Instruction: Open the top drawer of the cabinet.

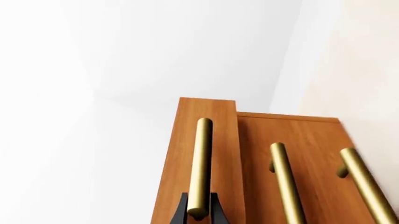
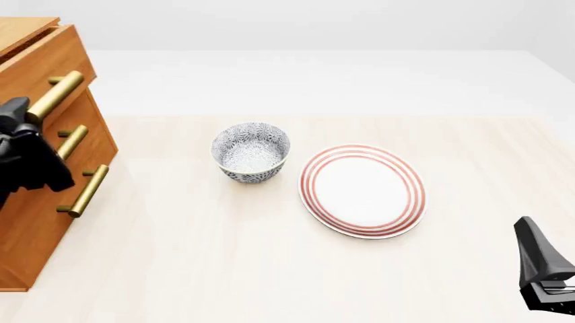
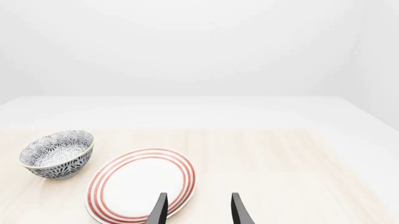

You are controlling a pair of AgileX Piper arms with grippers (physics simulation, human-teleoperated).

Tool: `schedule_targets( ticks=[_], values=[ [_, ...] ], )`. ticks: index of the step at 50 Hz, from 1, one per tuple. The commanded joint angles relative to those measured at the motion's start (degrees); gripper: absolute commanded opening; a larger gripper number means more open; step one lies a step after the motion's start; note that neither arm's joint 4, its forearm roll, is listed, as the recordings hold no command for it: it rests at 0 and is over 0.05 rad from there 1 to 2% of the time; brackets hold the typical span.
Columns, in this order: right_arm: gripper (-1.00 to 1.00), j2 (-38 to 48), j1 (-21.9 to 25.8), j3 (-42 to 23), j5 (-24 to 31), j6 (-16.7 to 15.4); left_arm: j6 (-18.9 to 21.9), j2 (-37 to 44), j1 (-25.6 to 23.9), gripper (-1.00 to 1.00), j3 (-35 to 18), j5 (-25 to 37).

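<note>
Nearest to us in the front view is our right pincer [image 2: 545, 282], a black wedge low at the right edge of the pale wood-grain counter [image 2: 225, 269]. Its wrist view shows the two dark fingertips [image 3: 158, 211] parted with a clear gap and nothing between them, hanging just above the near rim of the white round plate with red rings [image 3: 142, 185]. Beside that plate sits the small blue-and-white patterned bowl [image 3: 57, 154], near it but not touching.

We can read no brand, label or writing on any of these things.

The orange-brown wooden cabinet with three stacked drawers [image 2: 27, 229] stands at the far left of the counter, well apart from the bowl and plate. The top drawer [image 2: 40, 67], the uppermost orange-brown box with a flat front, stands forward of the two drawer fronts below it; the left wrist view shows its front as a raised step proud of the lower panel. Its brass bar handle [image 1: 201, 163] runs lengthwise between the black fingers [image 1: 179, 212] of our left pincer [image 1: 198, 211], which sit close on either side of the bar's near end, closed onto it. In the front view that left pincer shows as a black mass at the left edge, against the cabinet front at the handle's lower end.
</note>
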Motion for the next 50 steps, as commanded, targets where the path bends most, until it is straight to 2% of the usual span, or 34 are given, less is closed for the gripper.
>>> schedule_targets(
  ticks=[1,31,50],
  values=[
    [1.00,0.0,0.0,0.0,0.0,0.0,0.8,0.8,-3.8,-1.00,0.9,-0.3],
    [1.00,0.0,0.0,0.0,0.0,0.0,1.7,2.0,-11.1,-1.00,-0.3,-0.7],
    [1.00,0.0,0.0,0.0,0.0,0.0,1.8,-0.5,-13.9,-1.00,1.2,-0.3]
  ],
)
